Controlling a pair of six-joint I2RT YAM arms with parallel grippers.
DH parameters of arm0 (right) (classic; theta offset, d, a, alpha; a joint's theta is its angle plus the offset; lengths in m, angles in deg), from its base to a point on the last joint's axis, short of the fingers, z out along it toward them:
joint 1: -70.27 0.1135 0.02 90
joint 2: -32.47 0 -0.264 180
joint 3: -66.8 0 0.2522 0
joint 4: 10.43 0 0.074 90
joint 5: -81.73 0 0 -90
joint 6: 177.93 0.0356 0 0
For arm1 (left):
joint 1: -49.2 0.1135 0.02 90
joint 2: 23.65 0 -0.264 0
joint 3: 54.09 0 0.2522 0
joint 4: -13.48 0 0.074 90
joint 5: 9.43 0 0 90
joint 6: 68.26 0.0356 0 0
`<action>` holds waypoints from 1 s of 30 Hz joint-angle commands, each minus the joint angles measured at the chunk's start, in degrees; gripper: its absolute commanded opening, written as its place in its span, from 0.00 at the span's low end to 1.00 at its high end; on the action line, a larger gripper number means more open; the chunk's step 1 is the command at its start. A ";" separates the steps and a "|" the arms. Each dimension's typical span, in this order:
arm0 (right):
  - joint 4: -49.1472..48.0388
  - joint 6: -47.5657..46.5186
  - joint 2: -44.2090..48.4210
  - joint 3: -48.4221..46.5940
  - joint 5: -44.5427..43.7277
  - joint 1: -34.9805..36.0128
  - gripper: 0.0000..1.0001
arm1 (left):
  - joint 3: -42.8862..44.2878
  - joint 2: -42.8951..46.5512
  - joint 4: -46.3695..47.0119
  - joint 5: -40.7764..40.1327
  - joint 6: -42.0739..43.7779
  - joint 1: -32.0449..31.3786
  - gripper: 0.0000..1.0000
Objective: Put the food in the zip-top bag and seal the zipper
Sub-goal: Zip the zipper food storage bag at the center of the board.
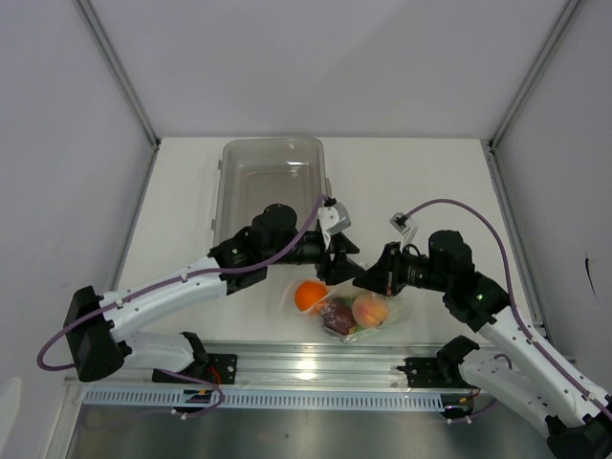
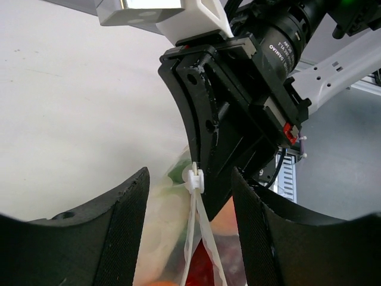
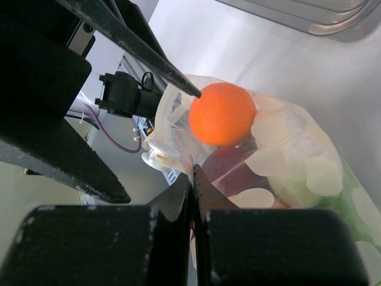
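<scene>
The zip-top bag [image 1: 394, 312], orange [image 1: 309, 295] at its 9 o'clock end, was pinched by the pressed-together right gripper [image 3: 193, 171], while the left gripper [image 2: 189, 179] was spread astride its edge.

Left pincer [image 1: 331, 271], right pincer [image 1: 365, 279] crowd bag [image 1: 346, 330]; tray [image 1: 273, 143] behind.
</scene>
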 commanded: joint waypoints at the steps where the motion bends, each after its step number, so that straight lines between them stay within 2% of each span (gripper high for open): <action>1: -1.53 0.71 0.56 -2.95 -0.41 0.57 0.00 | 1.42 -0.45 0.23 -2.16 1.71 -0.20 0.60; 13: -1.45 0.71 0.56 -2.86 -0.85 1.36 0.00 | 1.07 -1.69 -0.12 -1.55 1.97 -0.20 0.58; 20: -0.83 -0.07 0.65 -2.86 -1.37 1.36 0.00 | 0.72 -1.51 -0.29 -0.32 2.24 -0.29 0.23; 21: -0.57 -0.43 0.65 -2.86 -1.64 1.45 0.00 | 0.72 -1.25 -0.29 -0.23 2.41 -0.11 0.08; 22: 0.39 -1.04 0.65 -3.21 -1.81 1.45 0.00 | 0.46 -1.07 -0.29 0.04 2.42 -0.02 0.01; 27: 4.87 -8.40 0.04 -5.14 -1.99 1.45 0.01 | 1.85 -1.51 -4.59 4.95 2.06 1.47 0.01; 28: 6.01 -9.65 -0.49 -5.49 -0.69 1.54 0.09 | 2.38 -2.12 -5.30 7.57 2.06 1.82 0.01; 30: 6.46 -12.28 -0.76 -5.76 -0.15 1.54 0.17 | 2.21 -2.47 -5.13 10.05 1.19 2.87 0.01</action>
